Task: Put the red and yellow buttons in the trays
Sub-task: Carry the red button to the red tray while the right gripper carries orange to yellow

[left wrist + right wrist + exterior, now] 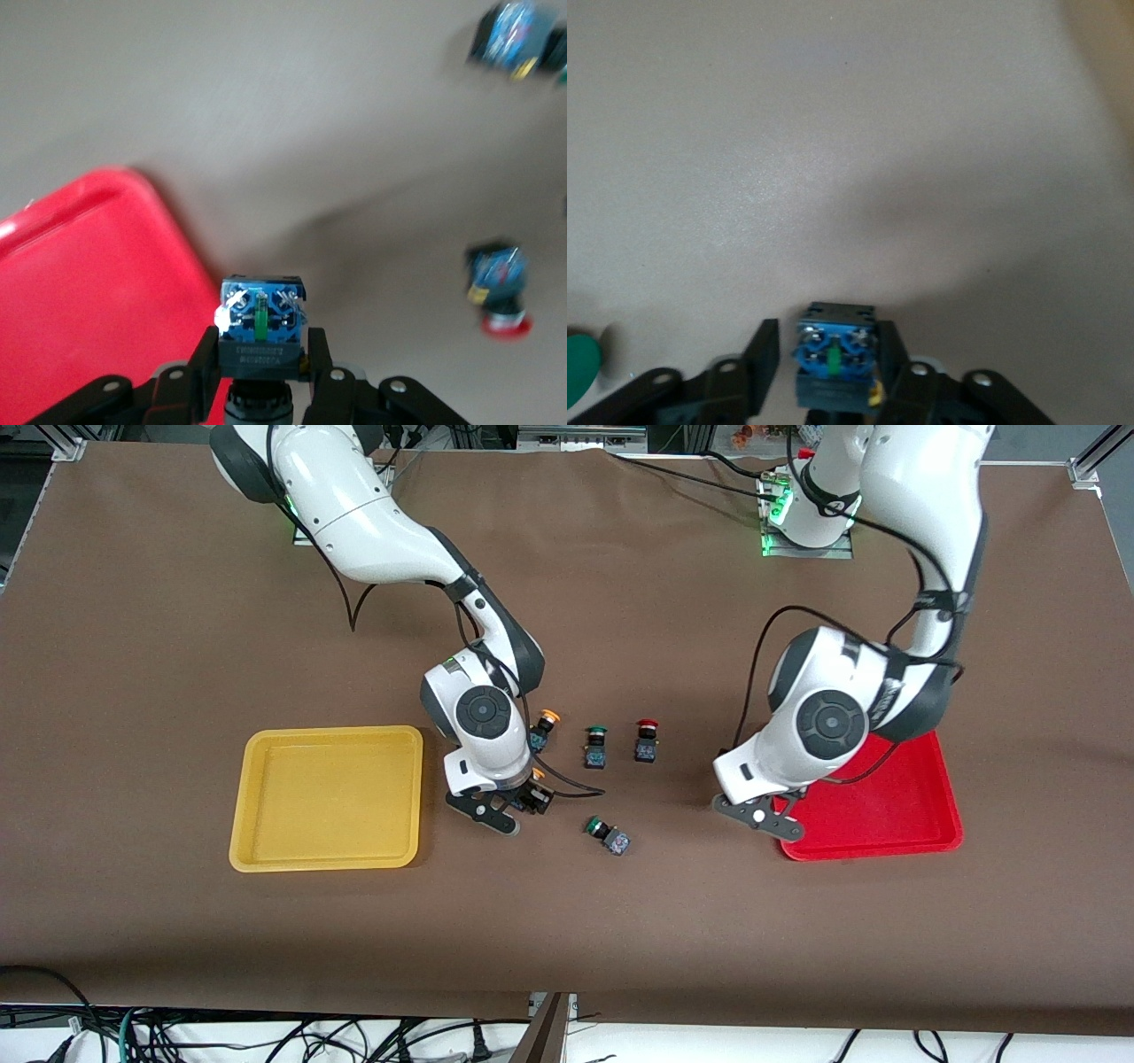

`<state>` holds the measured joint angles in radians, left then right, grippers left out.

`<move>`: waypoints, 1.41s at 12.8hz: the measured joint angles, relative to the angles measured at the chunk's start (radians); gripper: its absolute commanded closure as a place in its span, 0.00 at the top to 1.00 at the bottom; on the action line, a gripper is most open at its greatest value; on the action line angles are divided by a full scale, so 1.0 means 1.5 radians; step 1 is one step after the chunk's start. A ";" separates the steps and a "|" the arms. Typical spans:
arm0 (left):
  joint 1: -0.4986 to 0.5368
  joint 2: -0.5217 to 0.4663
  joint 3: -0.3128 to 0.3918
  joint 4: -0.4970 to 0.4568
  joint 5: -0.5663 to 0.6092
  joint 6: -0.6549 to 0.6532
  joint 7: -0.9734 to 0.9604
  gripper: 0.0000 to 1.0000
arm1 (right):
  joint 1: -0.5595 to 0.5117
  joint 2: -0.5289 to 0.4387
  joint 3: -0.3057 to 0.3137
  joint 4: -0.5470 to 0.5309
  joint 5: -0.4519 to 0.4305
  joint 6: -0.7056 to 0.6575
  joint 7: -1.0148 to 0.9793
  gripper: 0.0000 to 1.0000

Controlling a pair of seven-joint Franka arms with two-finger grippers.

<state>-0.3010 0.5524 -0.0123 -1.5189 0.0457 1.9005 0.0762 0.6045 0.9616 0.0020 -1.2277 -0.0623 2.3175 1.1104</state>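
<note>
My left gripper point(778, 817) hangs over the table at the red tray's point(895, 815) edge, toward the right arm's end. In the left wrist view it point(263, 343) is shut on a button point(262, 312); blue underside up, cap hidden. My right gripper point(521, 802) is low beside the yellow tray point(266, 797). Its fingers straddle a yellow-capped button point(538, 777), with a gap at one finger point(765, 341) in the right wrist view. Another yellow button point(546, 724) and a red button point(646, 740) stand on the table.
One green-capped button point(594, 746) stands between the yellow and red ones. Another point(608, 836) lies tipped over, nearer the front camera; its cap shows in the right wrist view point(579, 367). The red tray point(80, 292) and red button point(499, 292) show in the left wrist view.
</note>
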 measured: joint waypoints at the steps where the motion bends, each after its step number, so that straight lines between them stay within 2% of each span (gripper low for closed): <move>1: 0.017 -0.004 0.001 -0.001 0.026 -0.028 0.033 0.10 | -0.001 -0.003 -0.003 0.002 0.000 -0.001 -0.001 0.00; 3: 0.052 -0.004 0.002 -0.011 0.051 -0.042 0.107 0.14 | -0.014 -0.009 -0.014 0.011 0.000 -0.022 -0.035 0.00; 6: 0.092 -0.002 0.003 -0.055 0.052 -0.014 0.157 0.17 | -0.076 -0.045 -0.017 0.027 0.000 -0.118 -0.179 0.00; 8: 0.103 -0.003 0.002 -0.109 0.052 0.071 0.168 0.18 | -0.130 -0.077 -0.017 0.028 0.000 -0.184 -0.303 0.00; 10: 0.104 -0.004 -0.002 -0.189 0.052 0.196 0.169 0.28 | -0.176 -0.095 -0.021 0.025 0.000 -0.233 -0.419 0.00; 11: 0.104 -0.003 -0.004 -0.222 0.052 0.241 0.169 0.49 | -0.195 -0.097 -0.028 0.020 0.000 -0.250 -0.467 0.00; 12: 0.104 -0.003 -0.004 -0.243 0.052 0.264 0.169 0.99 | -0.214 -0.097 -0.037 0.011 0.000 -0.255 -0.513 0.00; 16: 0.104 -0.016 -0.004 -0.251 0.052 0.267 0.168 1.00 | -0.282 -0.097 -0.051 -0.032 0.000 -0.252 -0.615 0.00; 18: 0.104 -0.051 -0.006 -0.247 0.052 0.225 0.167 1.00 | -0.311 -0.096 -0.051 -0.063 0.000 -0.220 -0.653 0.00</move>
<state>-0.1445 0.4754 -0.0212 -1.8891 0.1239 2.2373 0.3272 0.1382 0.8176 -0.0752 -1.3227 -0.0624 1.9872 0.1310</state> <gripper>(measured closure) 0.163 0.595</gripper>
